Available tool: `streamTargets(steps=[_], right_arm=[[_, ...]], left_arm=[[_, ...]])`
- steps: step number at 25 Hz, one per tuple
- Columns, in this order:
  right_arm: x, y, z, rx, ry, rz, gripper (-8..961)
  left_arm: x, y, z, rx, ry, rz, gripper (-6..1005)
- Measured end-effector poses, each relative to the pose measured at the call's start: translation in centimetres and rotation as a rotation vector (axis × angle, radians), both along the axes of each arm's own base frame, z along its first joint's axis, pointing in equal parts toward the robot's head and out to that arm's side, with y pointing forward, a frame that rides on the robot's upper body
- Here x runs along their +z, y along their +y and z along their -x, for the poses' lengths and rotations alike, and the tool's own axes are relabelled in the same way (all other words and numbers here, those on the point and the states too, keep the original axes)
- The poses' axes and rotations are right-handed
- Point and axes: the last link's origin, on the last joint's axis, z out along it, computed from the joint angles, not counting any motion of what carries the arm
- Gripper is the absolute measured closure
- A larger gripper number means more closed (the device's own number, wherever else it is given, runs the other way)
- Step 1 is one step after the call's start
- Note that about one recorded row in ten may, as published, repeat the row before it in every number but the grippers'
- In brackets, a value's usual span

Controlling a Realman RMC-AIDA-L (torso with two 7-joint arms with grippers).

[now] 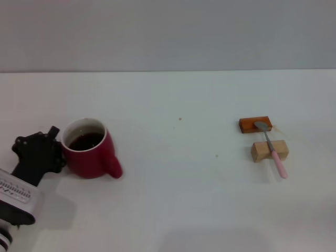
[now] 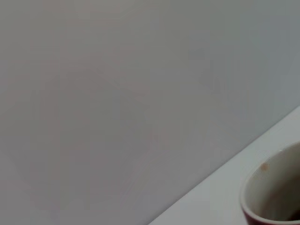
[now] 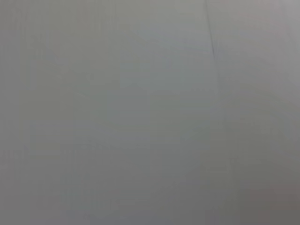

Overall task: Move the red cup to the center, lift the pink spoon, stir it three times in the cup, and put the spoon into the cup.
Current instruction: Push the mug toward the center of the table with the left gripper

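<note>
The red cup point(image 1: 90, 149) stands on the white table at the left, with dark liquid inside and its handle pointing to the front right. Its white rim also shows in the left wrist view point(image 2: 272, 187). My left gripper point(image 1: 52, 143) is black and sits right against the cup's left side. The pink spoon point(image 1: 274, 152) lies at the right, its grey bowl on an orange-brown flat block point(image 1: 254, 125), its neck across a tan wooden block point(image 1: 269, 150), and its pink handle sticking out toward the front. My right gripper is out of view.
The white table point(image 1: 178, 173) stretches between the cup and the spoon, with two tiny specks on it. A grey wall runs along the table's far edge. The right wrist view shows only a plain grey surface.
</note>
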Motion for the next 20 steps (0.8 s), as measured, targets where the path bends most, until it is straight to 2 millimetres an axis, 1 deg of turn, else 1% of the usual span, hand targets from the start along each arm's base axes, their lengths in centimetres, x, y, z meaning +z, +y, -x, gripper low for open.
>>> streamTargets(steps=[2,3,6,15,19,20], right_arm=[[0.0,0.0,0.0,0.001,-0.001,0.0,240],[0.0,0.1,0.0,0.001,-0.001,0.0,239],[0.1,0.1,0.0,0.002,-0.001,-0.001,239],[0.2,0.1,0.0,0.002,-0.004,-0.002,239],[0.2,0.1,0.0,0.002,-0.005,-0.002,240],[0.2,0.1,0.0,0.002,-0.005,-0.001,240]], left_arm=[[-0.2,0.0,-0.3,-0.012,0.002,0.012,998],[-0.8,0.1,-0.9,-0.04,0.005,0.04,998],[-1.6,0.3,-1.8,-0.081,0.009,0.077,998],[-3.2,0.5,-3.9,-0.163,0.015,0.145,997],[-3.6,0.4,-4.3,-0.183,0.017,0.163,997],[-4.0,0.4,-4.8,-0.204,0.021,0.179,997]])
